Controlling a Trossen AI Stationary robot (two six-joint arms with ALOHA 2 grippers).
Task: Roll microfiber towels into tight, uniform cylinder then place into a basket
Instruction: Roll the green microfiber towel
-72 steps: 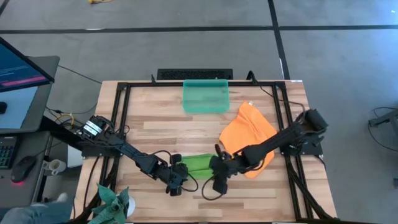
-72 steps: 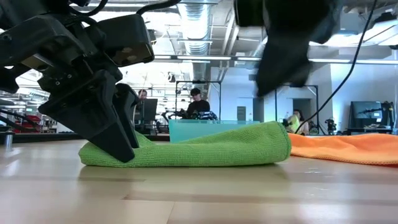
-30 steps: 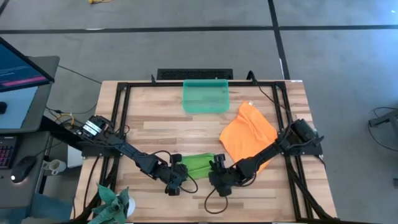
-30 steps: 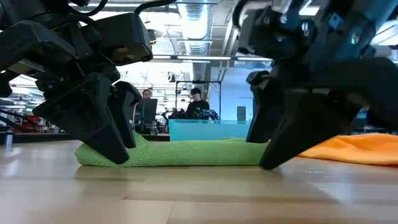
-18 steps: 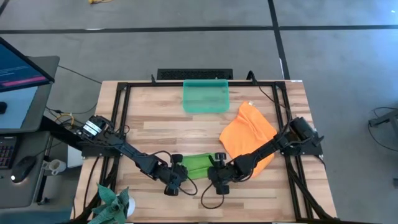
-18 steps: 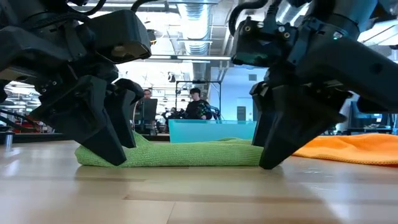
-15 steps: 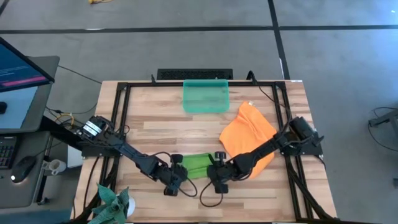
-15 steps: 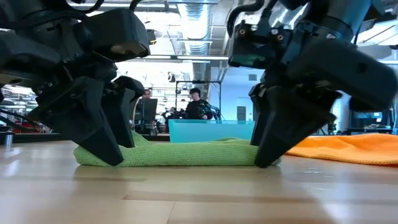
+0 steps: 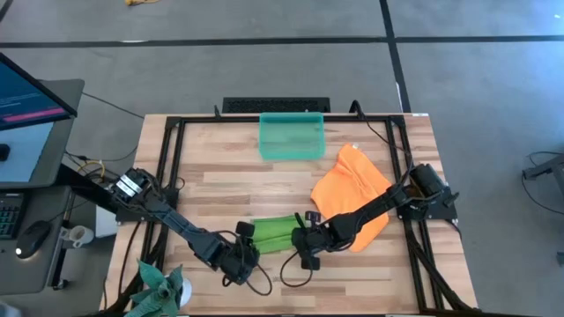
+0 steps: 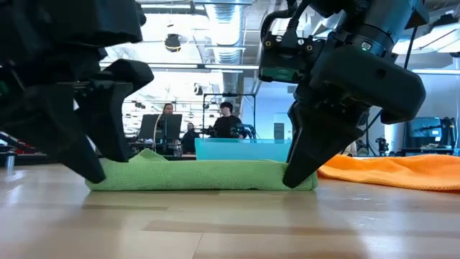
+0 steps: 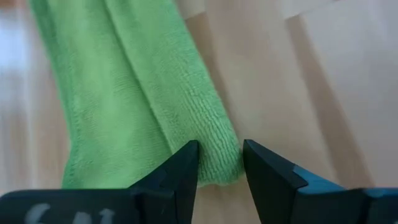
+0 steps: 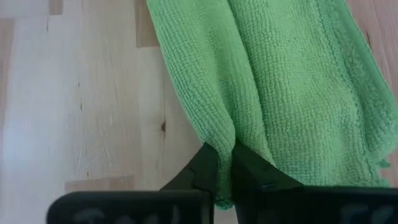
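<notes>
high view: the lime green towel (image 9: 275, 232) lies folded into a narrow band near the counter's front edge, its long axis running along that edge. the left gripper (image 9: 240, 253) sits at the band's left end and the right gripper (image 9: 302, 243) at its right end, so each arm is nearest its own end. the orange towel (image 9: 352, 191) lies spread toward the right edge, and the basket (image 9: 292, 136) stands well apart at the back edge.

low view: the band is a low, flattish fold, not yet a round cylinder, with both grippers set down at its ends.

left wrist view: the jaws stand slightly apart around the band's end corner, with cloth between them.

right wrist view: the jaws are pinched nearly together on a raised fold of the green cloth. rolling probably has to travel across the short axis.
</notes>
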